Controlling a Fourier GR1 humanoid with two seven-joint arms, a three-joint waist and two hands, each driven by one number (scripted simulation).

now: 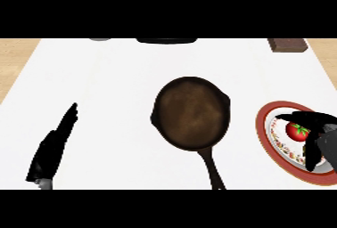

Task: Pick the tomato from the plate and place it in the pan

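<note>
Right hand [322,143] with fingers apart around tomato [297,132] on plate [261,129], pan [191,113] beside, left hand [56,142] fingers straight

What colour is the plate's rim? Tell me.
The plate rim is red with a gold edge; head view.

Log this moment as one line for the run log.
right hand: at tomato on plate, grip unclear | left hand: open, resting at left | pan: empty, centre

The pan [191,111] sat mid-counter [112,80], handle toward the robot; to its right, the tomato [297,132] lay on the plate [262,131].
</note>
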